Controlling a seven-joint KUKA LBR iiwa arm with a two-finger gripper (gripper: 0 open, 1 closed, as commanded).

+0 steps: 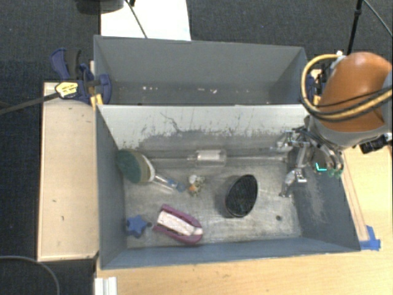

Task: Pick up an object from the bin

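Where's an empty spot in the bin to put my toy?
Bare floor lies at the front right, between the black oval brush, the gripper and the bin's front wall. The left is crowded: green round scrubber, blue piece, purple-and-pink case.

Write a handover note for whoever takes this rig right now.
Gripper: low at the right side of the bin, over bare floor, carrying nothing.
Things: black oval brush nearest, just to its left; small trinket mid-floor; green scrubber at left; purple case and blue piece front left; clear tube by the back wall.
Done: nothing picked.
Left: grasp one thing, lift it out.
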